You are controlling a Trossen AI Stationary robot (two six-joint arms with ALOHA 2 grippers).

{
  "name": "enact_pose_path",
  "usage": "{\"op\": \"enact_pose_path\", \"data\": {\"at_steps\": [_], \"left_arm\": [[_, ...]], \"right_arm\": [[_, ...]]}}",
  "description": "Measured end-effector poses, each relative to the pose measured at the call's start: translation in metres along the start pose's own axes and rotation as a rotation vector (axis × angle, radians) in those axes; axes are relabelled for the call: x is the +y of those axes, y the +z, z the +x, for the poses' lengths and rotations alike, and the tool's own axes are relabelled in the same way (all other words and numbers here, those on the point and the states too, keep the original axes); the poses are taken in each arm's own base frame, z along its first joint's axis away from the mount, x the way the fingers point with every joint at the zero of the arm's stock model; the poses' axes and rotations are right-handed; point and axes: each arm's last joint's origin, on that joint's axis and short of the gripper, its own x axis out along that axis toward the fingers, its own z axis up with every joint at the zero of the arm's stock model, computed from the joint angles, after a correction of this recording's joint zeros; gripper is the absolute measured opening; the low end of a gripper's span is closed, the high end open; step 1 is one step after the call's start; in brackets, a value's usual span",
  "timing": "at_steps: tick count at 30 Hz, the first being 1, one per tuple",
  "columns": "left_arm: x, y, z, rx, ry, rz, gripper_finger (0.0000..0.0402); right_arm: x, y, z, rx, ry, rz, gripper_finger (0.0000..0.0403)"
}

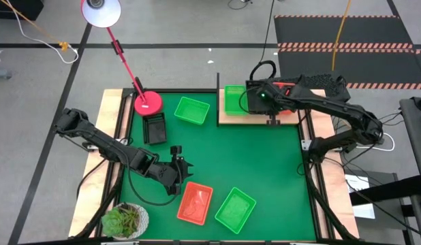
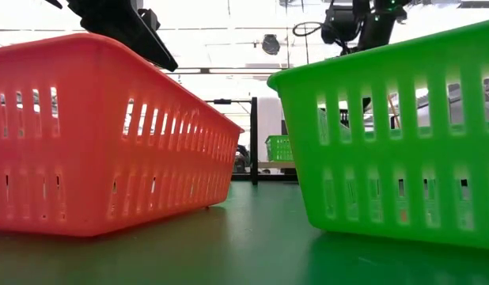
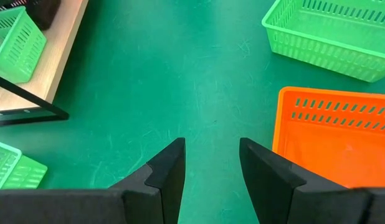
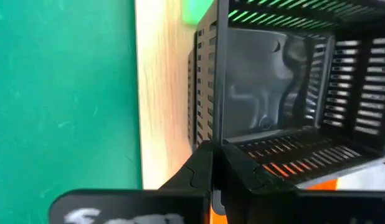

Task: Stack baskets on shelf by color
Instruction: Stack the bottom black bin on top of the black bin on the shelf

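A black rectangular plastic mesh basket (image 4: 286, 87) is pinched by its rim in the closed right gripper (image 4: 212, 163) over the light wooden shelf (image 4: 164, 93), apparently for placing; the left gripper (image 3: 211, 168) is held open beside the orange-red mesh basket (image 3: 332, 134), seemingly for grasping.

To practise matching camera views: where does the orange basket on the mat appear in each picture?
High view: orange basket near the bottom, beside the left gripper.
Low view: fills the left.
Left wrist view: at the right edge.
Right wrist view: not in it.
Shared landmark: the green basket beside it.
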Motion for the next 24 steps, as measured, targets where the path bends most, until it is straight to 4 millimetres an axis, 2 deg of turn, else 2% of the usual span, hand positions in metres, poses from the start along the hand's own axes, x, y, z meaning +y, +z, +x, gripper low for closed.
{"op": "enact_pose_path", "data": {"at_steps": [6, 14, 24], "left_arm": [[0.000, 0.000, 0.000, 0.000, 0.000, 0.003, 0.0154], [0.000, 0.000, 0.000, 0.000, 0.000, 0.002, 0.0154], [0.000, 0.000, 0.000, 0.000, 0.000, -0.003, 0.0154]], "right_arm": [[0.004, -0.007, 0.012, 0.034, 0.015, 0.006, 0.0007], [0.003, -0.008, 0.014, 0.030, 0.010, 0.047, 0.0010], [0.003, -0.008, 0.014, 0.030, 0.008, 0.107, 0.0056]]}}
